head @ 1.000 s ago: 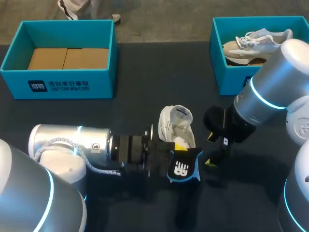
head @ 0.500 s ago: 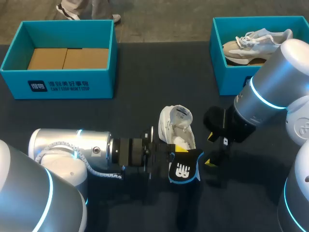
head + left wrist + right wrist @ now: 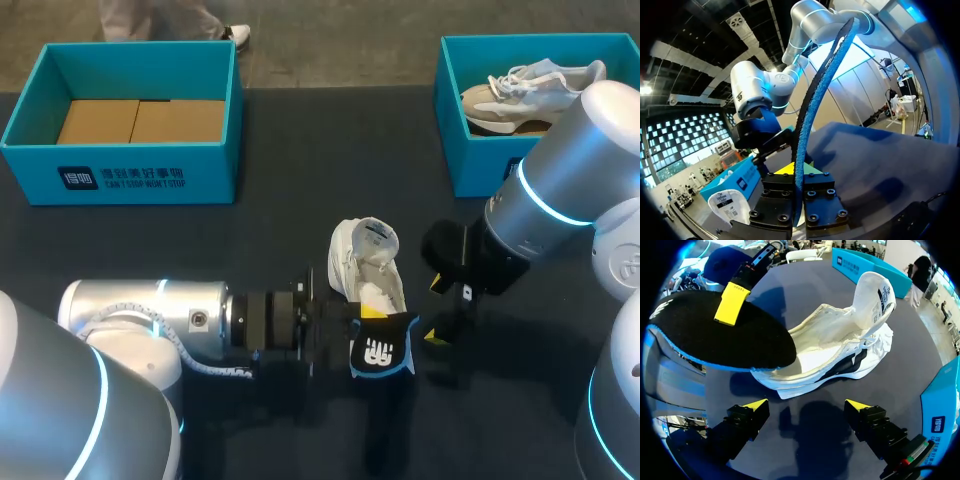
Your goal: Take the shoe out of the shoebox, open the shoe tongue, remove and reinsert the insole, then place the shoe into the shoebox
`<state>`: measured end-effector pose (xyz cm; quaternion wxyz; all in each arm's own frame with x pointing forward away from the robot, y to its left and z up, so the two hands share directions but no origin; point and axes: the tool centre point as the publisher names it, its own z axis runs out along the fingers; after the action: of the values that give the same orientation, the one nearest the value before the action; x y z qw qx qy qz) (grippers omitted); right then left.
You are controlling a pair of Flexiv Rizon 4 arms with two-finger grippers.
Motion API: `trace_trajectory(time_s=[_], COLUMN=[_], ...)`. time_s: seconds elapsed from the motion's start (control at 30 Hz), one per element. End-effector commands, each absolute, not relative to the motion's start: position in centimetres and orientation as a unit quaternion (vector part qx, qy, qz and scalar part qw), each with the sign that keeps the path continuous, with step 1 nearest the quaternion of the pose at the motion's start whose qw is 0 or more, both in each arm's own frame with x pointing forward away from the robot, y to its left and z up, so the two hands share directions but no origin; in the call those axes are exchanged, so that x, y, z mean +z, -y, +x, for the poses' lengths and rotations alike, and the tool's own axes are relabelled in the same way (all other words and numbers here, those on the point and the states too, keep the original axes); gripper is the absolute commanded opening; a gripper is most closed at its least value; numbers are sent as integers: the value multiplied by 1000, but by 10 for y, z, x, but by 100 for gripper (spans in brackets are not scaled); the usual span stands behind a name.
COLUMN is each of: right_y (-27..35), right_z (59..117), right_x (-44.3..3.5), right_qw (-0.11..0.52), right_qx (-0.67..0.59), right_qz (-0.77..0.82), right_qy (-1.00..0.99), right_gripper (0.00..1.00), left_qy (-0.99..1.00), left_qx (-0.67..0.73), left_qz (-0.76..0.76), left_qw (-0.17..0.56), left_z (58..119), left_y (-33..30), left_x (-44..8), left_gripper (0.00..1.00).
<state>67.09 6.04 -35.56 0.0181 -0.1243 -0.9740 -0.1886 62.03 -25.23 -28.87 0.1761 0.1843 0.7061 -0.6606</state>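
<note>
A white shoe point(image 3: 365, 262) lies on the dark table with its tongue pulled up; in the right wrist view the shoe point(image 3: 840, 345) shows an open, empty inside. My left gripper point(image 3: 358, 325) is shut on a black insole point(image 3: 383, 350) with a blue edge, held just in front of the shoe's heel. In the left wrist view the insole point(image 3: 810, 115) stands edge-on between the left gripper's point(image 3: 797, 172) fingers. My right gripper point(image 3: 437, 310) hangs open to the right of the shoe. In its own view the right gripper point(image 3: 807, 405) is beside the shoe's sole, holding nothing, with the insole point(image 3: 720, 335) over the heel.
A teal shoebox point(image 3: 120, 175) with cardboard inside stands at the back left. Another teal shoebox point(image 3: 450, 150) at the back right holds a second pale shoe point(image 3: 530, 85). My right arm's elbow overlaps that box's front corner.
My left arm has shifted slightly, keeping the insole in almost the same place. The right arm and the shoe have not moved.
</note>
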Motion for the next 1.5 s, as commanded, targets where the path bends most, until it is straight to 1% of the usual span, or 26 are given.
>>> trace_trajectory(time_s=[0.03, 1.5], right_y=[-61, -61], right_z=[670, 670], right_x=[-356, -356], right_qw=[17, 17], right_qx=[-188, -188], right_qz=[-125, -125], right_qy=[974, 974], right_gripper=[100, 100], left_qy=[-706, -713], left_qx=[-659, -666], left_qz=[188, 150], left_qw=[175, 162], left_z=[615, 638], left_y=[253, 258], left_x=[-288, -314], left_gripper=[0, 0])
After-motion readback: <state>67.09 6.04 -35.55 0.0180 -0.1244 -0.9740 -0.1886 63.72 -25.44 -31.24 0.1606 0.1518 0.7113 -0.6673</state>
